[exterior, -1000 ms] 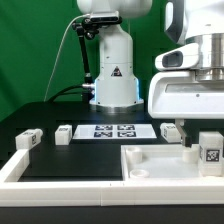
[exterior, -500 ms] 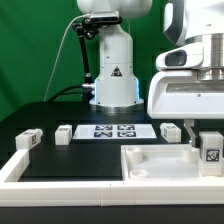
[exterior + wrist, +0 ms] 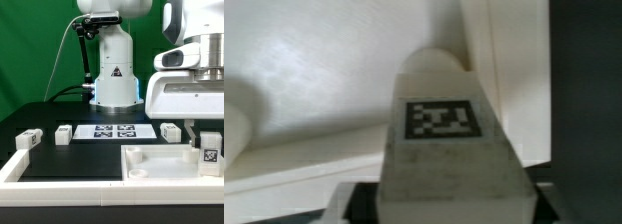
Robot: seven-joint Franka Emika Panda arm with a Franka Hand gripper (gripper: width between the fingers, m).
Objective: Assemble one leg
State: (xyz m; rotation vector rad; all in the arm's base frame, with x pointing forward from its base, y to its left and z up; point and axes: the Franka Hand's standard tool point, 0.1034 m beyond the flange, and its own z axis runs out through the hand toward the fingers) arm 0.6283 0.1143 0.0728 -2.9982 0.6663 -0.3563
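Front-on exterior view — close wrist view

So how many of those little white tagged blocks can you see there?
4. One leg at the exterior view's far left, one beside the marker board, one right of it, one under the gripper. Others may be hidden.

Panda arm almost still near the table's edge on the exterior view's right; gripper (image 3: 199,148) low over the surface, fingers closed on the leg (image 3: 446,150).
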